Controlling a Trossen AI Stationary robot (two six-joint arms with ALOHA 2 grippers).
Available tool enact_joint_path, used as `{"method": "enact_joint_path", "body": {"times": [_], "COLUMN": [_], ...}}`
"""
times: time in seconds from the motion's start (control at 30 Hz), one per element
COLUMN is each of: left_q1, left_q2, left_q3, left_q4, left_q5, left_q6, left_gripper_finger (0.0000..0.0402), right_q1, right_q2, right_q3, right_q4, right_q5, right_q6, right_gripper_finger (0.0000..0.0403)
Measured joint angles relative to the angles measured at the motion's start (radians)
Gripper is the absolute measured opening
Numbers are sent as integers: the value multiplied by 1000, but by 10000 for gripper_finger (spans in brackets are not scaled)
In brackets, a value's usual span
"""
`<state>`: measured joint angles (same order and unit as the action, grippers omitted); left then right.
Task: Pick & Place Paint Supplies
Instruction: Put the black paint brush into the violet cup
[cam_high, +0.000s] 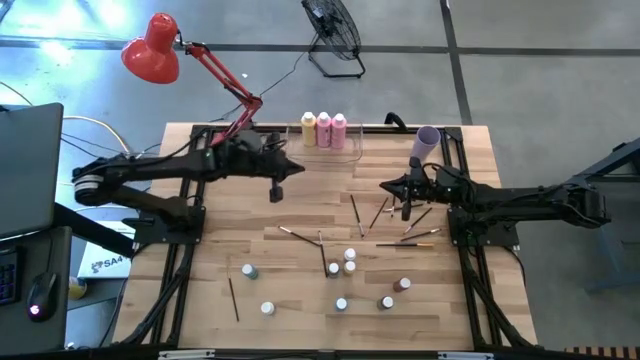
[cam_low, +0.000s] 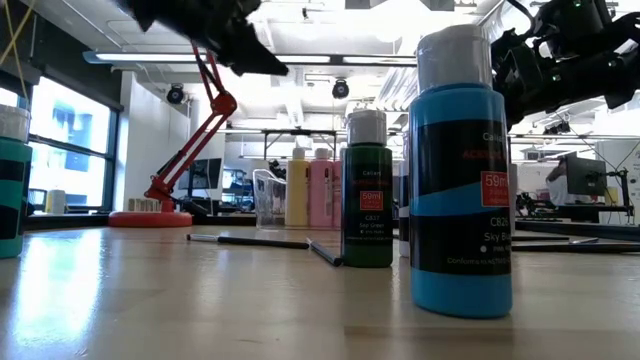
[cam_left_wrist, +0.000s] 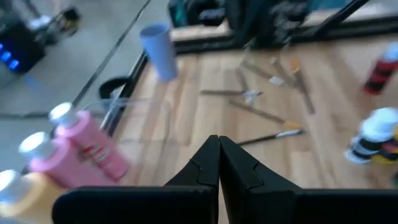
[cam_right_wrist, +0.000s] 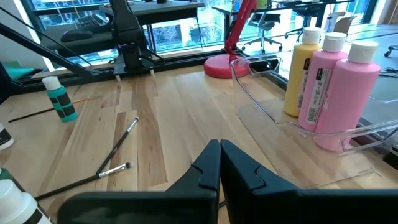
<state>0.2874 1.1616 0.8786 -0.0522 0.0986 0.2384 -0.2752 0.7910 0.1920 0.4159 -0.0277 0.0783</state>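
Three taller paint bottles, one yellow-orange and two pink (cam_high: 322, 130), stand upright in a clear bin (cam_high: 352, 146) at the table's far edge. Several tiny white-capped bottles (cam_high: 349, 262) stand on the near half of the table, and thin paintbrushes (cam_high: 356, 214) lie flat around the middle. My left gripper (cam_high: 298, 168) hangs shut above the table, left of the brushes and just near of the bin, pointing right. My right gripper (cam_high: 384, 185) hangs shut right of centre, over the brushes, pointing left. Neither holds anything (cam_left_wrist: 219, 140) (cam_right_wrist: 219, 144).
A lilac cup (cam_high: 427, 140) stands at the far right beside the bin. A red desk lamp (cam_high: 152, 48) reaches over the far left corner. In the low view, a blue bottle (cam_low: 460, 170) and a green bottle (cam_low: 366, 190) stand close to the near edge.
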Motion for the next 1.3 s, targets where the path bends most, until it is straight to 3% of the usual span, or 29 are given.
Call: {"method": "enact_joint_path", "body": {"times": [0.1, 0.3, 0.63, 0.87, 1.07, 1.3], "left_q1": [0, 0, 0, 0, 0, 0], "left_q2": [-38, -54, -54, -52, -52, -52], "left_q3": [-83, -109, -110, -110, -110, -110], "left_q4": [106, 101, 80, 79, 75, 74], "left_q5": [78, 235, 232, 231, 209, 123], "left_q6": [-7, -8, -8, -11, -11, -11], "left_gripper_finger": [0, 0, 0, 0, 0, 0], "right_q1": [0, 0, 0, 37, 119, 203], "right_q2": [0, 0, 0, -29, -48, -49], "right_q3": [0, 0, 0, 0, 0, 6], "right_q4": [0, -1, 1, 142, 134, 149], "right_q5": [0, -1, 2, 174, 288, 288], "right_q6": [-1, -3, -4, -4, -58, -134], "right_gripper_finger": [2, 2, 2, 2, 2, 2]}}
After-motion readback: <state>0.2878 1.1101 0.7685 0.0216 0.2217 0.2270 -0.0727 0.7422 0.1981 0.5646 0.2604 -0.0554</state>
